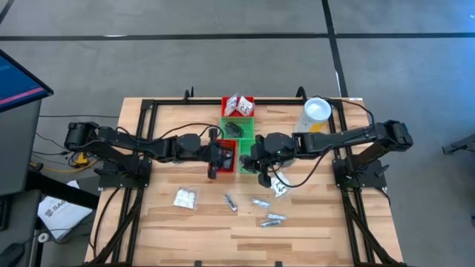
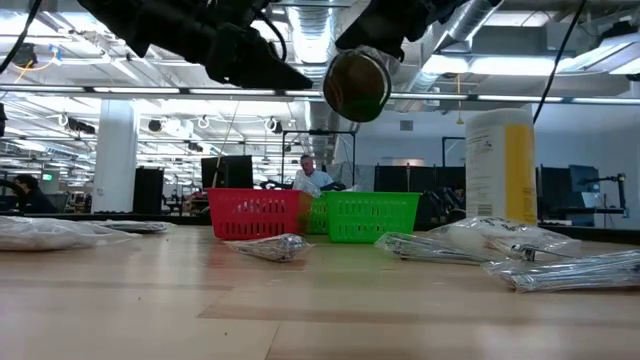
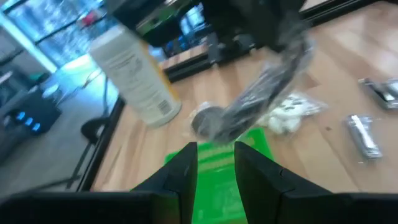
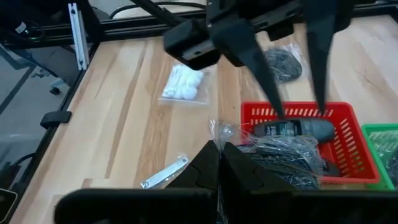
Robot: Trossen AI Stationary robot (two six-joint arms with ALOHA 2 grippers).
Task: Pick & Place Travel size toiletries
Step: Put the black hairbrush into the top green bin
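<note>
A small flat dark item in a clear crinkly wrapper [image 4: 287, 130] hangs in the air over the middle trays, with my right gripper [image 4: 219, 152] shut on the wrapper. In the low view its round dark face [image 2: 357, 85] shows well above the table. My left gripper [image 3: 216, 155] stands open just to its left, over the near red tray [image 1: 227, 154], with nothing between its fingers. More toiletries lie flat on the table's near half: a white sachet pack [image 1: 185, 197], silvery tubes [image 1: 231, 201] [image 1: 272, 219], and another white pack [image 1: 280, 187]. My right gripper pinches the clear wrapper by a gathered edge [image 4: 216, 134] between its two shut fingers. The fingers slant downward from the table's right side. The item hangs below and ahead of them inside the slack wrapper [image 3: 261, 87], tilted and lifted clear of the trays and the table.
Two red and two green trays [image 1: 239, 126] stand in the table's middle; the far red one [image 1: 238, 104] holds white packs. A tall yellow canister with a white lid [image 1: 315, 115] stands at the far right. A black frame [image 1: 148, 104] runs around the table.
</note>
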